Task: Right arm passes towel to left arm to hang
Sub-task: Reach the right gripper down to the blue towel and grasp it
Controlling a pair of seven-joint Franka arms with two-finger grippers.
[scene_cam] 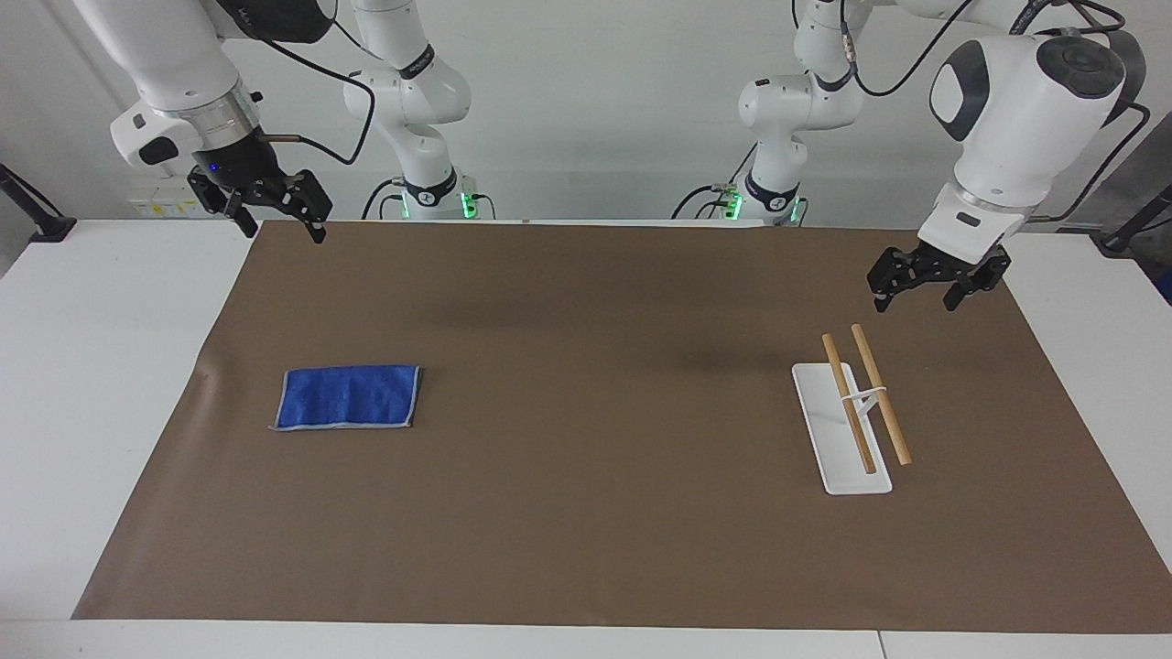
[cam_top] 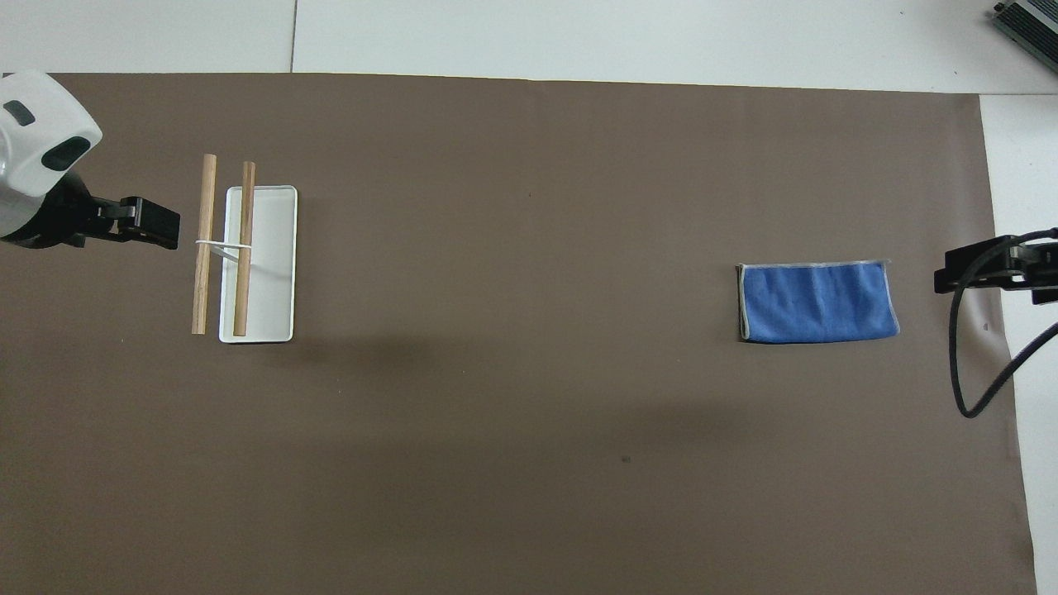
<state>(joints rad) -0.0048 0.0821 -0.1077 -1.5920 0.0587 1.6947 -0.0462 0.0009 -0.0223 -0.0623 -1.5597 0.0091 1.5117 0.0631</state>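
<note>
From the camera facing my two arms, the towel lies flat and folded on the brown mat, toward the right arm's end of the table, touched by nothing. The right gripper hangs in the air over the mat's short edge at the right arm's end, its fingers spread and holding nothing. At the left arm's end I see the rack: a white base plate carrying two wooden rods side by side on a thin white support. The left gripper hovers above the mat beside the rack's outer long side, jaws parted and empty. Towel and rack sit well apart, with bare mat between them.

From the camera above the robots' end, the towel shows as a blue rectangle with a pale hem, its long sides running across the table. The right gripper juts in from the edge of the view just beside the towel's short end, clear of the cloth. The left gripper points at the wooden rods from the table's end, close to the outer rod but not touching it. One rod lies over the white base plate, the other over the mat alongside.
</note>
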